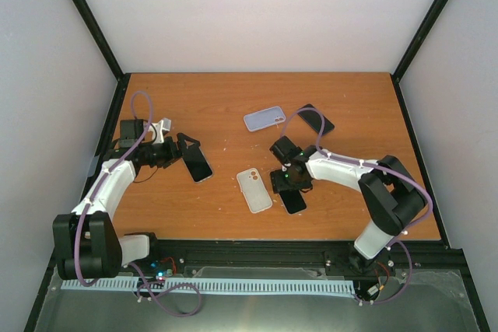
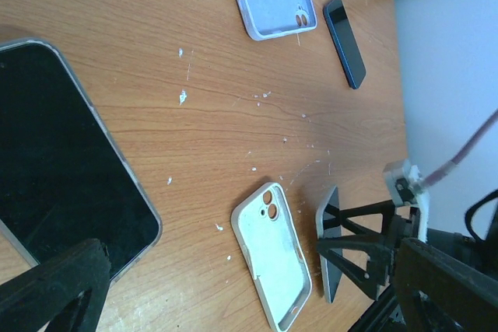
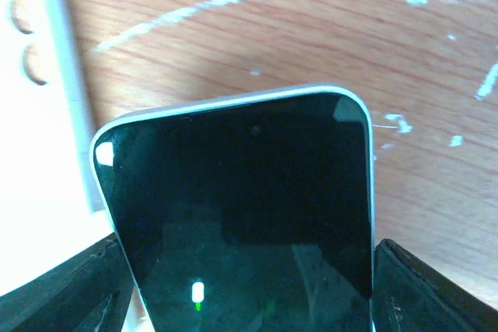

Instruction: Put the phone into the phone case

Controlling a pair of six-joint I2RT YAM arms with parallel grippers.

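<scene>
A: Black glass fills my right wrist view. What is it?
B: That is the phone (image 3: 241,215), screen towards your camera, its lower end cut off by the bottom of the frame. Your right pincer (image 1: 291,190) pinches it across its width. A finger (image 3: 66,293) shows dark in each lower corner, against the phone's sides.
A: And the case?
B: The white case (image 1: 254,190) lies hollow side up on the desk (image 1: 194,99), centre of the top view, just left of the phone. Your wrist camera catches only a strip of it at the left edge, with two holes.
A: Is the phone lifted?
B: From the left wrist it looks like a thin grey slab, tilted. I cannot tell whether its low end touches the wood.
A: My left side?
B: Your left pincer (image 1: 180,153) is spread wide, gripping nothing. A second phone (image 2: 62,169) lies by its lower-left finger; contact is unclear.
A: Further back?
B: A lavender case (image 2: 272,1) and a dark phone (image 2: 345,40), near each other, not touching.
</scene>
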